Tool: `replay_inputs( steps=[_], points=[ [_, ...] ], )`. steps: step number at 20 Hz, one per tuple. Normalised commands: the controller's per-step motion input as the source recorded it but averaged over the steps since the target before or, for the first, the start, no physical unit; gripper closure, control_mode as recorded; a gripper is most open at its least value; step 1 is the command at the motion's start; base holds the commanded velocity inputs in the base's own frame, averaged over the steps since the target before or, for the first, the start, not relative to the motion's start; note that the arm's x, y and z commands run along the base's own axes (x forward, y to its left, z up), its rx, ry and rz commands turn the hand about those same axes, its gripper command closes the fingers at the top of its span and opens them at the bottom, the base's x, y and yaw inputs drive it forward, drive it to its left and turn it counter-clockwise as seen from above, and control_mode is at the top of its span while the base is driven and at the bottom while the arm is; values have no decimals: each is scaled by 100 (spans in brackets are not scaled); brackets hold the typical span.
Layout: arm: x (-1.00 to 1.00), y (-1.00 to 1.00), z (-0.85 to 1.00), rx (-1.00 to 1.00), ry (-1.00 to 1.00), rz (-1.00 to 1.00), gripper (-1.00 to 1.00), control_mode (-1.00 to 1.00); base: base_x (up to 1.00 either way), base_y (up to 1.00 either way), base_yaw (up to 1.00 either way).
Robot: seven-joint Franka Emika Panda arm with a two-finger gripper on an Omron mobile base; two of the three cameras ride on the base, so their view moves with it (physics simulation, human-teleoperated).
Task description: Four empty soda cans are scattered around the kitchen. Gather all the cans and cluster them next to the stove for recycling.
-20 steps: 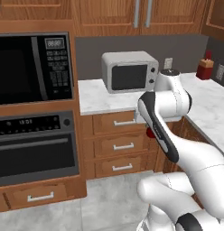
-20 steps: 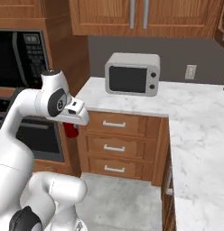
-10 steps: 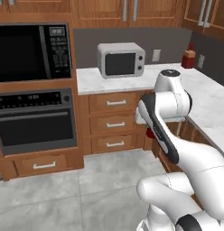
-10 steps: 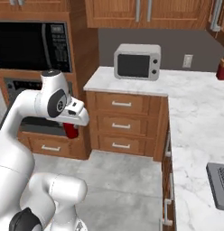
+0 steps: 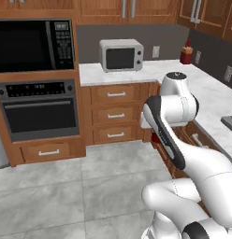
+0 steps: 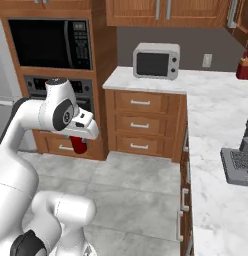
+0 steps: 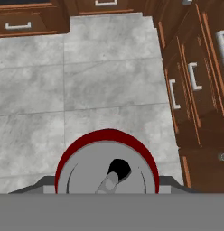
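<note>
jaws clamp red cylindrical soda can [image 7: 107, 173], silvery top.

Red soda can [image 7: 106, 171] w/ matt grey metal top; wood cabinets [image 6: 146, 125], marble counter [image 6: 216, 125].

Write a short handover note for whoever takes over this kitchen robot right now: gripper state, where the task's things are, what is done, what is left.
Gripper: shut on a red soda can, carried low over the grey floor tiles, well back from the wall oven.
Another red object stands far back on the marble counter; too small to tell whether it is a can.
Done: one can picked up.
Left: find the stove, set this can beside it, then gather the other cans.
</note>
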Motion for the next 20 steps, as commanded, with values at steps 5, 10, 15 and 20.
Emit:
replay_inputs(
  steps=[5,10,15,20],
  points=[
    [0,0,0,0,0,0,100,100,-60,-4,-25],
    [0,0,0,0,0,0,100,100,-6,0,-48],
    [0,0,0,0,0,0,100,100,0,0,-50],
    [0,0,0,0,0,0,100,100,0,0,-50]
  ],
)
